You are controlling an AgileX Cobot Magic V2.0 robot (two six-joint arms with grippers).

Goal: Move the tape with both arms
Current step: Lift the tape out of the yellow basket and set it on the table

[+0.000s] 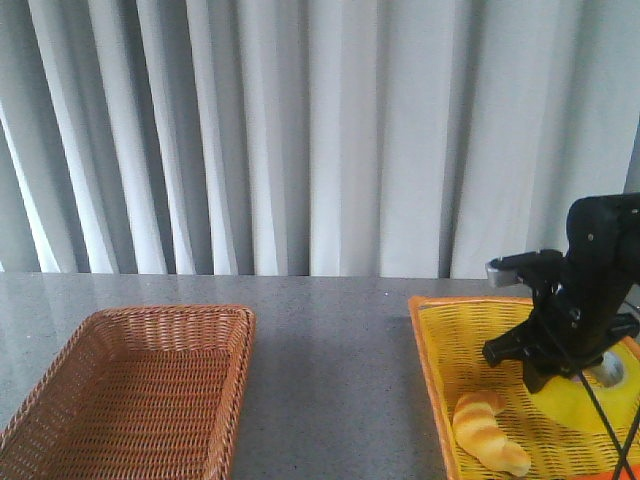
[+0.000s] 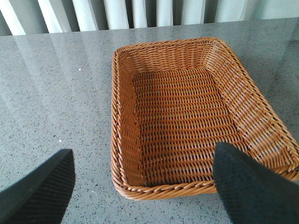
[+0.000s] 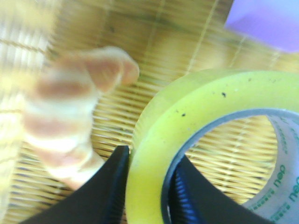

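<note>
**A:** From the front, what's on the table?

**B:** The right arm (image 1: 585,290) is bent down into the yellow basket (image 1: 432,345) at the table's right end, its gripper (image 1: 548,378) low over the tape (image 1: 585,400). Only part of the yellow roll shows behind the black arm. A croissant toy (image 1: 487,432) lies in the same basket, just beside the roll and nearer the camera. The brown wicker basket (image 1: 140,385) sits well apart on the left of the grey table (image 1: 330,350).

**A:** Has the gripper actually got the roll?

**B:** The front view can't settle it. The right wrist camera does: one black finger (image 3: 100,196) sits against the outside of the roll's wall, the other inside the core, with the tape (image 3: 187,116) wall clamped between them. The croissant (image 3: 70,121) is blurred there, and a purple object (image 3: 266,21) in the corner is too unclear to name.

**A:** And the left arm?

**B:** Unseen from the front. Its own camera shows the left gripper (image 2: 140,186) spread wide, fingertips (image 2: 39,191) apart above the table and the brown basket (image 2: 119,116) rim, grasping nothing.
</note>
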